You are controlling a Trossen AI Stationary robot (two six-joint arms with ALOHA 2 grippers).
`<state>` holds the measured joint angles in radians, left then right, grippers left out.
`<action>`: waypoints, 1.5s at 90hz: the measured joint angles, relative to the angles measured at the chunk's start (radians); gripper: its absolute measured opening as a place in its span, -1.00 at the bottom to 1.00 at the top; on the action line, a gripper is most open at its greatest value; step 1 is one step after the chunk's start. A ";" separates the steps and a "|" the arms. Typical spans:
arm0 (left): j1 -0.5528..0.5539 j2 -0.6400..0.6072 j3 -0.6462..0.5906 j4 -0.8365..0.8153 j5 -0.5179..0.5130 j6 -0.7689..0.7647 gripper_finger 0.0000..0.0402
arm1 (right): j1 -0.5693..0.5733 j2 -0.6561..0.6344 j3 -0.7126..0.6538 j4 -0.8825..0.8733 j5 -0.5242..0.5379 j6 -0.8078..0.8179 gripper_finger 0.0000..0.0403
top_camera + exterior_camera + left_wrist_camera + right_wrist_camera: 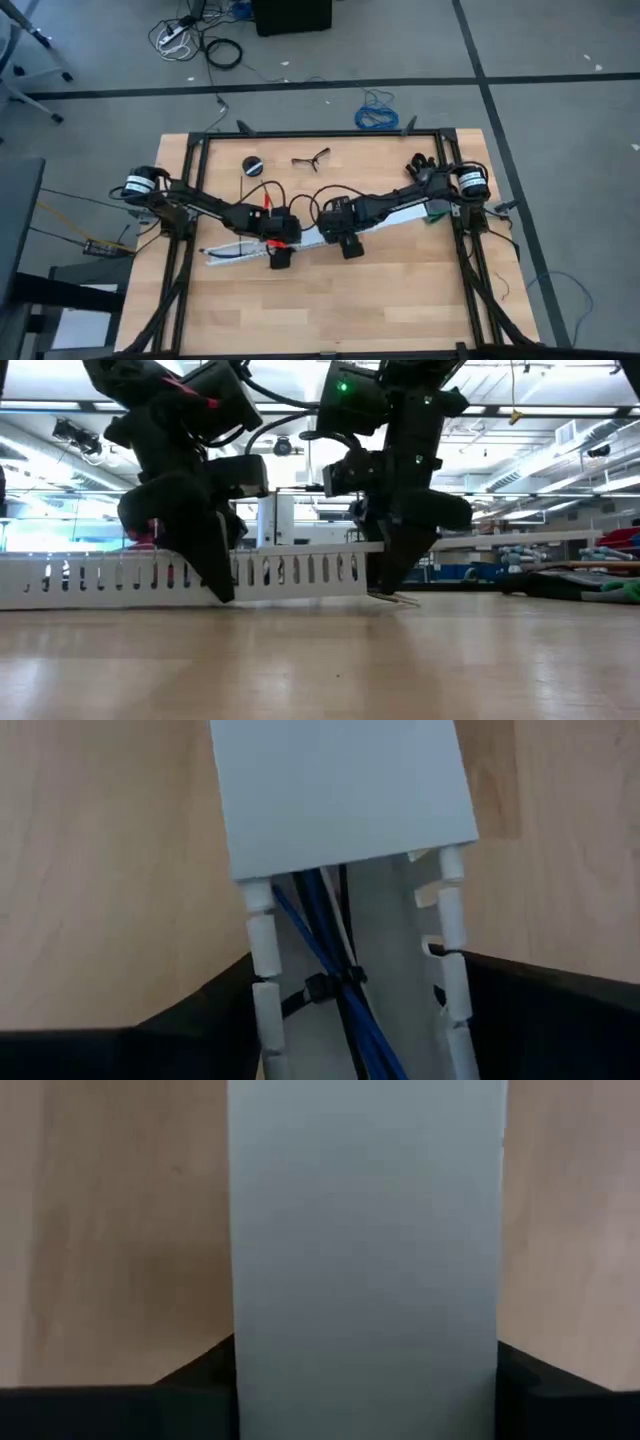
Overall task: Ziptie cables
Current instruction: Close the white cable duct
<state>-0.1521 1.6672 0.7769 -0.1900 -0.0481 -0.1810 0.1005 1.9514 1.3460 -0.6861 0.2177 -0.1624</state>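
**High view: both arms meet over the white channel, cables already inside**

My left arm (215, 208) and right arm (395, 203) come together near the middle of the counter (330, 310), both bent down onto the long white channel (228, 254) that lies slantwise across it.

The cables (330, 935) lie lengthwise in the open part of that channel, blue and dark strands running together down its floor. A black ziptie (325, 988) already circles them just short of the lid (340, 790), which covers the stretch beyond.

My left fingers (200, 1020) straddle the open part, one dark finger pressed against each slotted wall, so I judge them closed on the channel. I take that hold as a brace: it keeps the light plastic from skating about while the bundle is worked on.

My right fingers (200, 1380) sit farther along, one against each long edge of the lid, which fills my right wrist view. They look clamped on it. Holding the lid by both edges keeps it square to the walls, whether it is meant to slide or to be pressed down.

From the low view, both sets of fingers reach almost to the wood, with the slotted wall standing between and behind them. With one tie around the bundle, the task looks well along to me.
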 joint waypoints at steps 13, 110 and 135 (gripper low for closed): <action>0.000 0.000 0.000 -0.003 0.007 -0.002 0.16 | 0.015 0.000 0.000 -0.019 0.014 0.026 0.03; 0.001 -0.002 0.002 -0.101 0.021 0.093 0.16 | 0.016 -0.066 -0.090 -0.049 0.024 0.107 0.03; 0.001 -0.002 0.002 -0.110 0.014 0.137 0.16 | 0.012 -0.072 -0.088 -0.094 0.011 0.143 0.03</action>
<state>-0.1509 1.6653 0.7788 -0.2996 -0.0338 -0.0444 0.1129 1.8790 1.2583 -0.7797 0.2286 -0.0195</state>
